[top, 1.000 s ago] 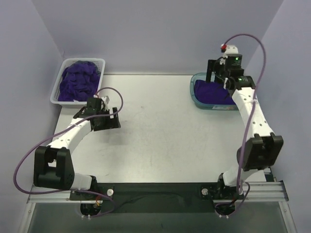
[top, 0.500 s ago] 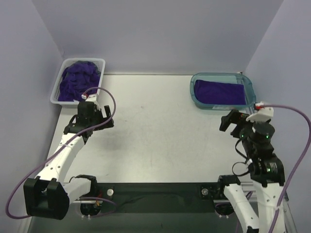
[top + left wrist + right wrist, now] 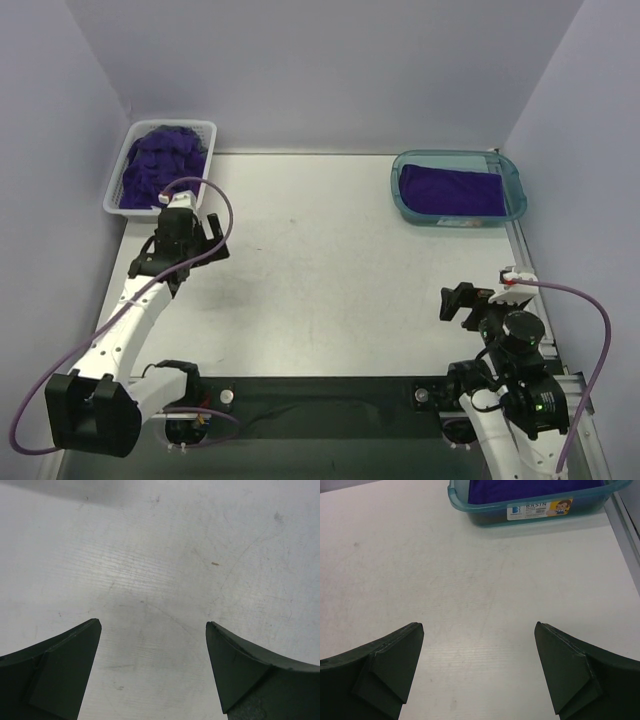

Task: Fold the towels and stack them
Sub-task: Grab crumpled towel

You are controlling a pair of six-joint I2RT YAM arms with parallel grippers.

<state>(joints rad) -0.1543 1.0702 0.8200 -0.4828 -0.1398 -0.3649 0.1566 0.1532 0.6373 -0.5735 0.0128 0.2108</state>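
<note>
A crumpled pile of purple towels (image 3: 160,165) fills the white basket (image 3: 112,197) at the back left. A folded purple towel (image 3: 450,190) lies flat in the teal tray (image 3: 515,180) at the back right; it also shows in the right wrist view (image 3: 530,487). No orange towel is in view. My left gripper (image 3: 203,240) is open and empty, just in front of the basket, over bare table (image 3: 152,630). My right gripper (image 3: 457,303) is open and empty near the front right, well short of the tray (image 3: 479,630).
The tray (image 3: 540,507) has a label on its near wall. A metal rail (image 3: 627,525) runs along the table's right edge. Walls close in the back and both sides. Purple cables loop off both arms.
My right arm has drawn back from over the teal tray to the front right, empty. My left gripper has moved a little towards the basket.
</note>
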